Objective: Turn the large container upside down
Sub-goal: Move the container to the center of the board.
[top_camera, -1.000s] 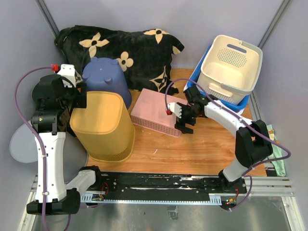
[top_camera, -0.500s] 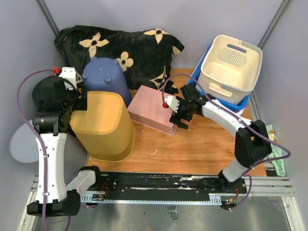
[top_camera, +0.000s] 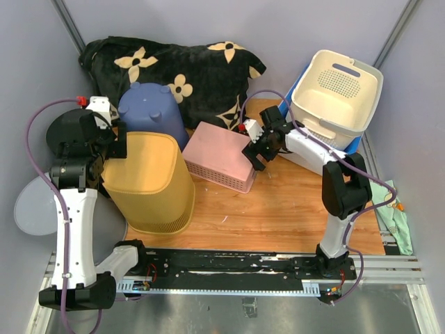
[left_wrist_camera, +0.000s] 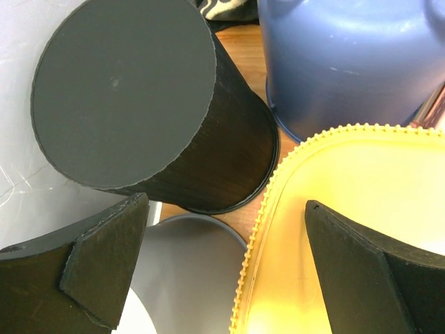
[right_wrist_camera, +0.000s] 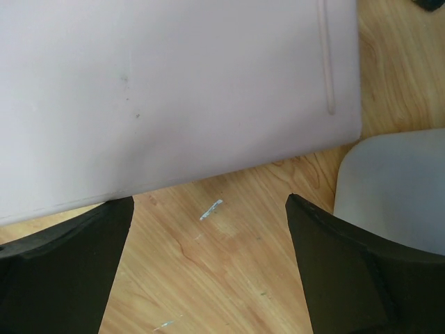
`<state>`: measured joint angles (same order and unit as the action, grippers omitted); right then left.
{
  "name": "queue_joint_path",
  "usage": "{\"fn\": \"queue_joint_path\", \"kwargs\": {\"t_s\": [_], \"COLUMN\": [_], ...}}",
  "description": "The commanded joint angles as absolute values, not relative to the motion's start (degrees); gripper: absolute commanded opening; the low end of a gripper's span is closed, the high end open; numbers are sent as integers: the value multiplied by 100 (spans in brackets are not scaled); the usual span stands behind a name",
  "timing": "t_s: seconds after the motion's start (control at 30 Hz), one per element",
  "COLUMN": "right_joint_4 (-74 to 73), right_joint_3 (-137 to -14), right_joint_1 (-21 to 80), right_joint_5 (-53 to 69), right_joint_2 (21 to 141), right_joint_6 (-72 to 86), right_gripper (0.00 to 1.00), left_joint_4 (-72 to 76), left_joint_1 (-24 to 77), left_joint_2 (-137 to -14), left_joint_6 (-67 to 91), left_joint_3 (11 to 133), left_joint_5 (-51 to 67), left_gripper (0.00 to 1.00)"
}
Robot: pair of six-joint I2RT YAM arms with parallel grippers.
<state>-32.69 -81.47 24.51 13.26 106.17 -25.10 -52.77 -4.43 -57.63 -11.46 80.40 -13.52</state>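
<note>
**Entry: yellow container, edge grasp being set up**

Top external view: The yellow container (top_camera: 147,181) stands on the counter (top_camera: 292,209) with a closed face uppermost. Whether that face is a base or a lid cannot be told. The left tool (top_camera: 115,145) hangs at its far-left upper edge. A blue bin (top_camera: 149,111) is just behind it and a pink basket (top_camera: 221,154) just to its right. The right tool (top_camera: 256,149) is at the basket's far side.

Left wrist view: The fingers (left_wrist_camera: 97,264) are spread wide and straddle the container's beaded edge. A black cylinder bin (left_wrist_camera: 139,104) lies beyond that edge. The best course is probably to seat deep over the edge, pinch firmly, and tip toward bare counter, away from the blue bin.

Right wrist view: The fingers (right_wrist_camera: 62,243) are spread and grip nothing, over bare wood beside the pink basket, well apart from the container. Keep them clear of the tipping path.
</note>
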Motion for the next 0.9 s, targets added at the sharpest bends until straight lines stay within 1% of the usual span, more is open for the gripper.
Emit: {"fn": "queue_joint_path", "kwargs": {"t_s": [0.0,0.07,0.13,0.23,0.37,0.5,0.57,0.63,0.7,0.8,0.87], "right_joint_4": [-2973,-3275,-3449,-3596,-4054,-5006,-5531,-5830,-5646,-5467,-5443], "right_joint_3": [-8814,-8925,-8780,-8352,-8022,-8078,-8099,-8030,-7809,-7835,-8014], "right_joint_1": [2127,2127,2127,2127,2127,2127,2127,2120,2052,1286,703], "right_joint_5": [1285,1563,1723,1773,1670,1796,1827,1714,1398,1466,1865], "right_joint_2": [10716,10596,10286,9541,8634,7858,7492,7002,6361,5993,5951], "right_joint_6": [-1819,-1743,-1677,-1748,-1912,-2437,-2691,-2783,-2644,-2393,-2442], "right_gripper": [94,94,95,96,97,98,98,98,100,100,100], "left_joint_4": [-5133,-5128,-5127,-5116,-5008,-5007,-5001,-5005,-4904,-4686,-4497], "left_joint_1": [-501,-499,-492,-495,-496,-499,-499,-498,-500,-501,-501], "left_joint_2": [-5886,-6025,-6013,-5832,-5688,-5682,-5584,-5370,-5146,-4887,-4766], "left_joint_6": [-1049,-953,-889,-881,-796,-378,-330,-472,-575,-784,-769], "left_joint_3": [7893,7913,7952,7965,7851,7954,7999,8013,7940,7781,7645], "left_joint_5": [-1586,-1787,-1777,-1598,-1638,-1678,-1512,-1228,-1200,-1482,-1786], "left_gripper": [99,99,98,99,99,99,99,99,99,99,99]}}
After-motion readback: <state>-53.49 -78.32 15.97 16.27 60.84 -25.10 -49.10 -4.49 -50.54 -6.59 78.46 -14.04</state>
